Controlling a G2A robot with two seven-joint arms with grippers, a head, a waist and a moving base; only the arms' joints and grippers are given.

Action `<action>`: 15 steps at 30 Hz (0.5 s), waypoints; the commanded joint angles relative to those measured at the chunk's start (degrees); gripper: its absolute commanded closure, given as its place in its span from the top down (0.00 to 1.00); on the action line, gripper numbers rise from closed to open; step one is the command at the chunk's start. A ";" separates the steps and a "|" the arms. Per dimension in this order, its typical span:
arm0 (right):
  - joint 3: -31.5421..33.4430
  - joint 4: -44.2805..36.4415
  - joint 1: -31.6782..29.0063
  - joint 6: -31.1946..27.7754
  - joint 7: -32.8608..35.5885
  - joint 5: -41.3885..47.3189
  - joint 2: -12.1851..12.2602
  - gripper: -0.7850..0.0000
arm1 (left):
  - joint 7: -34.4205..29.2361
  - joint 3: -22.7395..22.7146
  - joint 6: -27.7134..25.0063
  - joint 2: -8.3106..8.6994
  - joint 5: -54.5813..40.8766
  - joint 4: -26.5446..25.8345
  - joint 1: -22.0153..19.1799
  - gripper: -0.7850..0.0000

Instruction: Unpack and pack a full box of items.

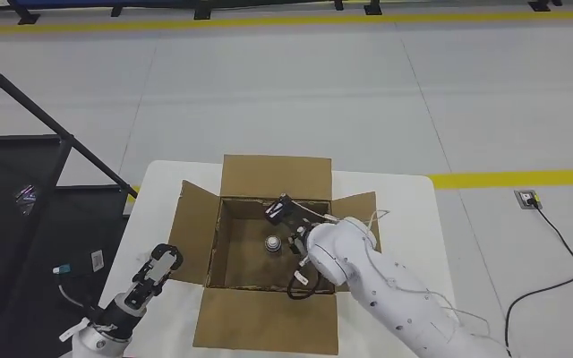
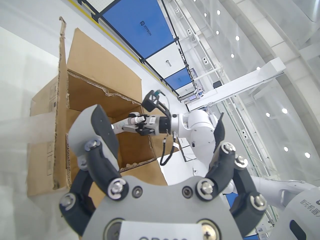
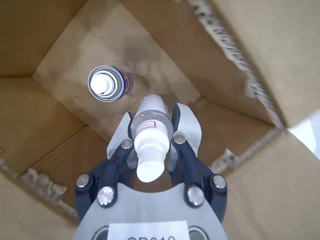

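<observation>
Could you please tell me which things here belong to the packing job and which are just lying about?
Job: cardboard box, open; spray can standing inside it; white bottle held in the right gripper; left gripper, open, beside the box.
Lying about: black cloth beside the table; floor socket; yellow floor tape.

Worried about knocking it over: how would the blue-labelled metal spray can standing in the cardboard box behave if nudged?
The blue-labelled metal spray can stands upright, away from the walls, so a nudge could well tip it. Once down, its round body would likely roll on the floor of the cardboard box. Its shiny metal top looks slippery.
</observation>
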 commanded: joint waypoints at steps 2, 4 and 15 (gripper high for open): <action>6.97 -16.77 -8.66 4.87 2.68 -9.40 2.37 0.00 | 0.00 0.00 0.00 0.00 0.00 0.00 0.00 1.00; 12.55 -26.41 -15.45 8.81 2.15 -15.55 3.67 0.00 | 0.00 0.00 0.00 0.00 0.00 0.00 0.00 1.00; 34.23 -33.30 -38.20 21.20 -6.91 -20.30 5.34 0.00 | 0.00 0.00 0.00 0.00 0.00 0.00 0.00 1.00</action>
